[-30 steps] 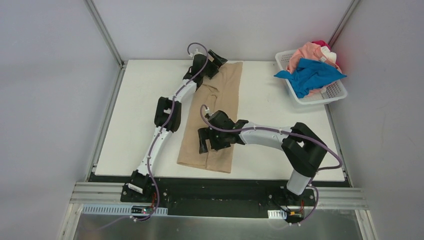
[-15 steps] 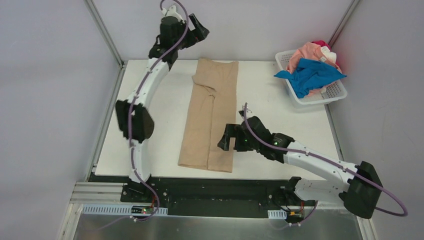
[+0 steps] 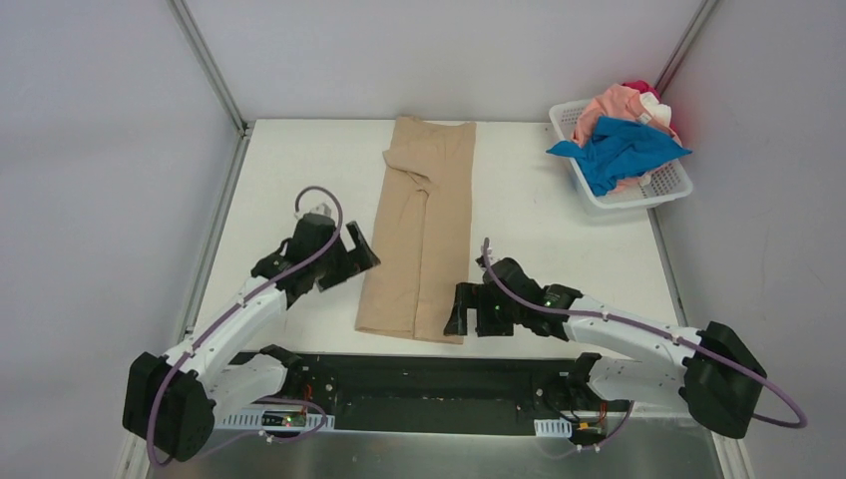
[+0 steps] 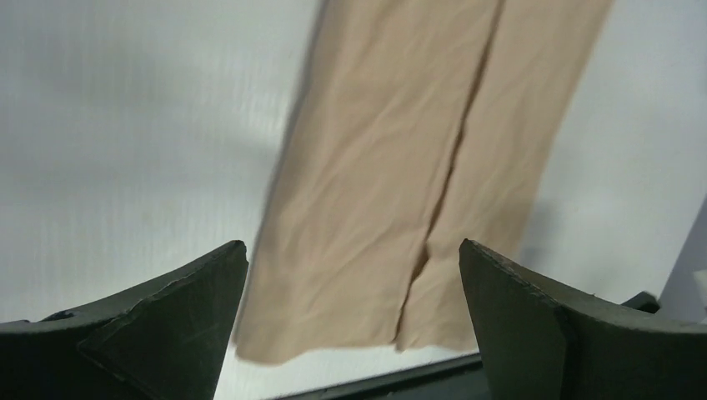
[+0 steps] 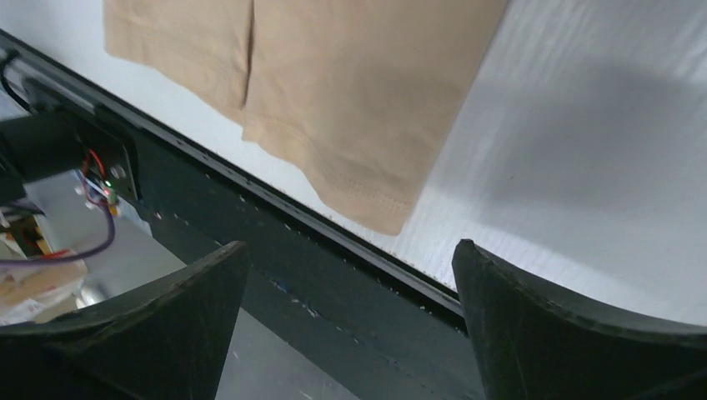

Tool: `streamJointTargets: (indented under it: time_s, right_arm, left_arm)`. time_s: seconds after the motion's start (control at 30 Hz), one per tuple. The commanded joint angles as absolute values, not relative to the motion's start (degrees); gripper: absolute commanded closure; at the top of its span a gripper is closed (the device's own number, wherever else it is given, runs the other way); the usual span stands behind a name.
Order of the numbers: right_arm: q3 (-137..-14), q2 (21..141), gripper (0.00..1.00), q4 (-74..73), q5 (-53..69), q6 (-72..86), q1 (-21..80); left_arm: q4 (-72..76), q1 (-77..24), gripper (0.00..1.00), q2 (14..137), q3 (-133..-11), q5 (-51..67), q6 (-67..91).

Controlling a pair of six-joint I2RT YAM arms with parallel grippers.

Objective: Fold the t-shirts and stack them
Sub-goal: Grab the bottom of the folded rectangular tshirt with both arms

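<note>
Both arms (image 3: 244,314) (image 3: 609,324) have drawn back to flank the tan trousers (image 3: 419,239).

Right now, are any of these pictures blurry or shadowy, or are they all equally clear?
Top external view: evenly lit and sharp, with only faint shadows. Left wrist view: the tan trousers look soft and slightly blurred, the left tool dark in the foreground. Right wrist view: sharper, hem stitching visible, a grey shadow lying across the table.
</note>
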State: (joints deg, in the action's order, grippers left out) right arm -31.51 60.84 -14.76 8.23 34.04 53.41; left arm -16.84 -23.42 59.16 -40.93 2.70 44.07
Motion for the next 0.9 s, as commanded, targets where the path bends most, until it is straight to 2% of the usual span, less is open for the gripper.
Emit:
streamJointTargets:
  time_s: [0.0,0.17,0.33,0.5,0.57,0.7,0.77,0.87]
  right_arm:
    - [-33.3,64.8,0.07,-17.3,12.3,31.0,57.2]
    - [-33.3,67.7,0.14,-17.8,8.8,30.5,59.2]
    - [-32.1,70.5,0.24,-12.4,6.8,30.2,59.3]
    - [-31.2,74.2,0.4,-9.2,7.2,30.5,59.3]
    - [-31.1,75.2,0.49,-9.1,7.2,30.5,59.3]
    - [-30.9,75.8,0.82,-9.2,6.1,30.5,59.3]
    - [-30.7,75.0,0.89,-9.9,7.1,30.2,59.3]
    - [-29.9,72.6,0.94,-11.2,9.9,30.1,59.3]
  left_arm:
    - [-22.7,-26.4,0.02,49.6,-32.5,7.2,51.3]
    - [-23.4,-30.0,0.06,47.1,-23.3,9.7,55.7]
    - [-23.3,-31.2,0.16,51.4,-22.5,11.2,54.7]
    - [-23.3,-31.7,0.44,57.4,-22.4,11.4,53.8]
    - [-23.2,-32.0,0.61,59.0,-22.7,11.0,53.6]
    - [-23.3,-32.3,1.0,59.7,-22.9,10.3,53.6]
    - [-23.3,-32.7,1.0,59.2,-22.3,12.0,53.6]
    - [-23.3,-34.1,1.0,56.8,-20.1,14.5,55.5]
